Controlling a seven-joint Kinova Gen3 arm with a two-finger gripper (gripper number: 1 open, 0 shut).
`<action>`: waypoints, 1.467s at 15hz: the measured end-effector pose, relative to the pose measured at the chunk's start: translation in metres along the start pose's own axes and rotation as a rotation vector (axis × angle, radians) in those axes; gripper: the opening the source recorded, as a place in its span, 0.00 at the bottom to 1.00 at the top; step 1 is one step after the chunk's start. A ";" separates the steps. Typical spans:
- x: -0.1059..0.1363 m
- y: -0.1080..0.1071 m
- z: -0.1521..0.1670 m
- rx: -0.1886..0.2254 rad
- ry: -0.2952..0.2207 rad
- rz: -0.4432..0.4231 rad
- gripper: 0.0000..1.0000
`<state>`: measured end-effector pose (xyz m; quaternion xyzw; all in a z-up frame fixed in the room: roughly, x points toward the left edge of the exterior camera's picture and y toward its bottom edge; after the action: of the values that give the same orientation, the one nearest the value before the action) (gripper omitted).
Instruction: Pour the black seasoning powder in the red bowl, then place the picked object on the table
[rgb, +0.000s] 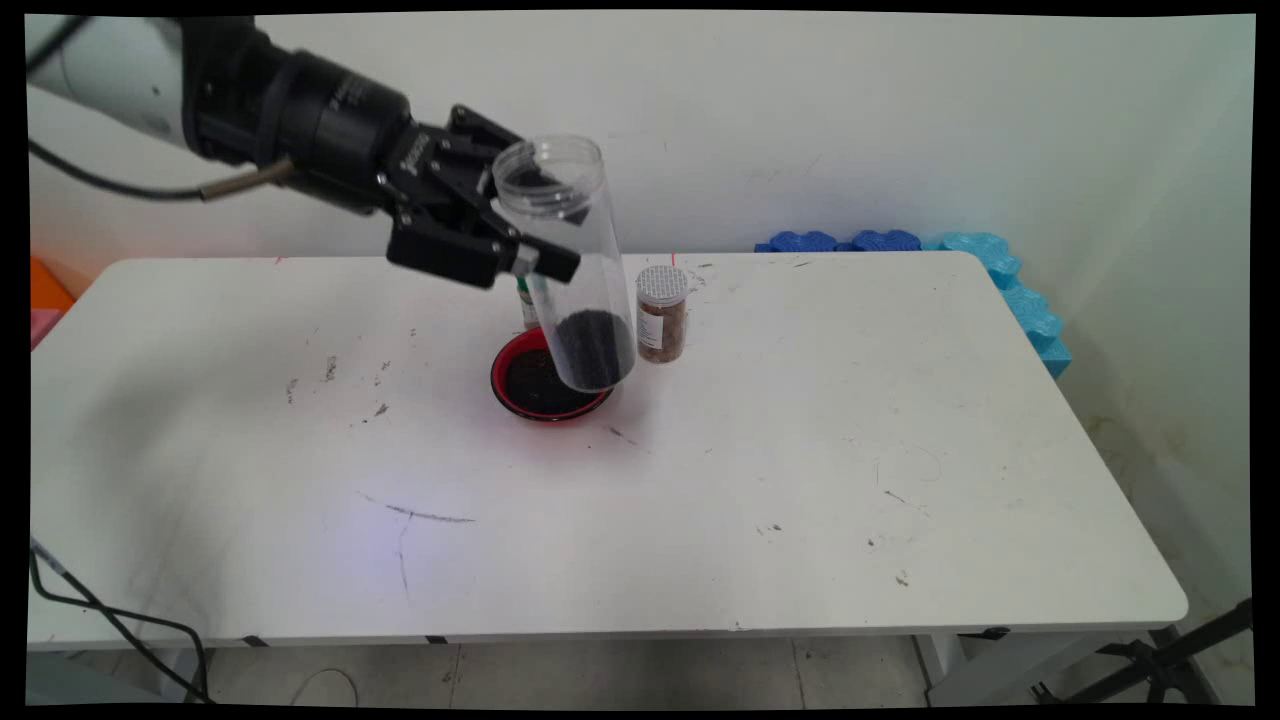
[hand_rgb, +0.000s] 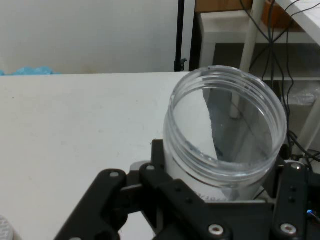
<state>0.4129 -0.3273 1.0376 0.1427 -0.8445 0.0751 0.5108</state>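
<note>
Table white, scuffed, carries everything; landmark is the red dish near its middle. Gripper hangs above and up-left of the dish, fingers clamped on the upper part of a clear plastic jar, one finger crossing its near side. Jar is open-mouthed, tilted a little with mouth up, its base just over the dish's right half; whether it touches the dish, cannot tell. Dark granules sit in the jar's bottom, and dark stuff also lies in the dish. Judgement: jar looks light, rigid, smooth-walled so likely slippery, bottom-weighted by the granules; a hold round the wall below the threaded rim, as now, seems sound. Spice jar with silver cap stands just right of the dish, brownish contents, label unreadable. Small bottle behind the dish, mostly hidden by the jar and finger, only a green bit and pale body show. Hand view shows only the jar's mouth; fingertips and dish out of sight there
</note>
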 end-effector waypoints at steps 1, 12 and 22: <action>-0.006 0.002 0.003 0.006 -0.001 -0.002 0.00; -0.087 0.005 0.063 0.061 -0.044 -0.034 0.00; -0.148 -0.001 0.111 0.109 -0.072 -0.137 0.00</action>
<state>0.3840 -0.3338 0.8548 0.2305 -0.8452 0.0807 0.4754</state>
